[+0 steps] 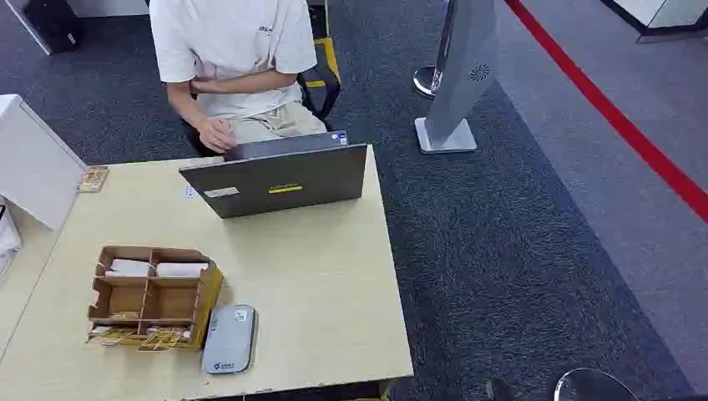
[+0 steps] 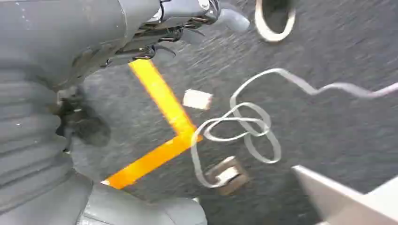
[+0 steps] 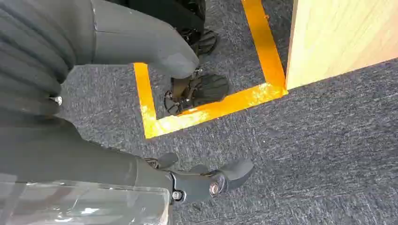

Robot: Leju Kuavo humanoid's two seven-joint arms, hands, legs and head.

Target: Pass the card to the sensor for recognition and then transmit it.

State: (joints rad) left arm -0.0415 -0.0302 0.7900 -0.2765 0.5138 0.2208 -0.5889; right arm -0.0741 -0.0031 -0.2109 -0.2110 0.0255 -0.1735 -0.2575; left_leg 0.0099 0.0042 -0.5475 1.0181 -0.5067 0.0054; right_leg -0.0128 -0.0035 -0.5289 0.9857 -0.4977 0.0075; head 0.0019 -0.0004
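Observation:
A wooden card organizer (image 1: 150, 296) stands on the near left of the light wooden table (image 1: 317, 284). White cards (image 1: 182, 270) lie in its rear compartments, and yellowish items fill the front ones. Right beside it lies the grey, flat sensor box (image 1: 230, 338), close to the table's near edge. My left hand (image 2: 187, 16) hangs over the carpet with its fingers spread and nothing in it. My right hand (image 3: 202, 180) also hangs low beside the table's leg panel (image 3: 338, 37), thumb and fingers apart, holding nothing.
A person (image 1: 234, 58) sits behind the table at an open grey laptop (image 1: 280, 177). A white panel (image 1: 33, 167) stands at the left edge. A slanted grey stand (image 1: 459, 75) is on the carpet at right. Orange tape (image 2: 164, 103) and a loose grey cable (image 2: 244, 126) lie on the floor.

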